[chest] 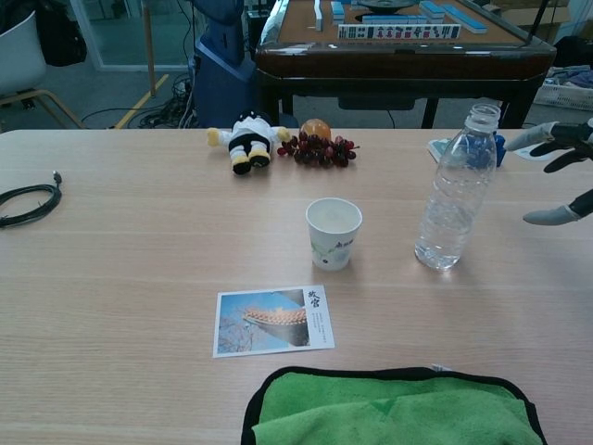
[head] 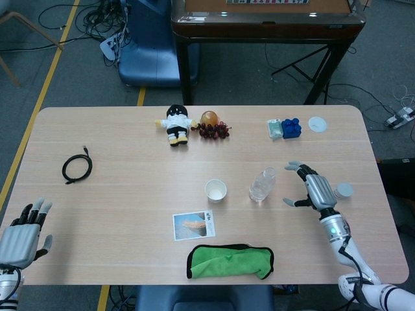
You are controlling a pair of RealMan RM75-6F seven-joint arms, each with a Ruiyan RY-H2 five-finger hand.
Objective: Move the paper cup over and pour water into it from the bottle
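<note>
The bottle stands upright on the surface, just to the left of my right hand, with the paper cup a little beyond it on the same line. My right hand is much nearer than my left hand. Its fingers are spread wide toward the bottle, touching nothing; the left is also spread and holds nothing.

Head view high, looking down; chest view low, nearer; both share table middle.
</note>
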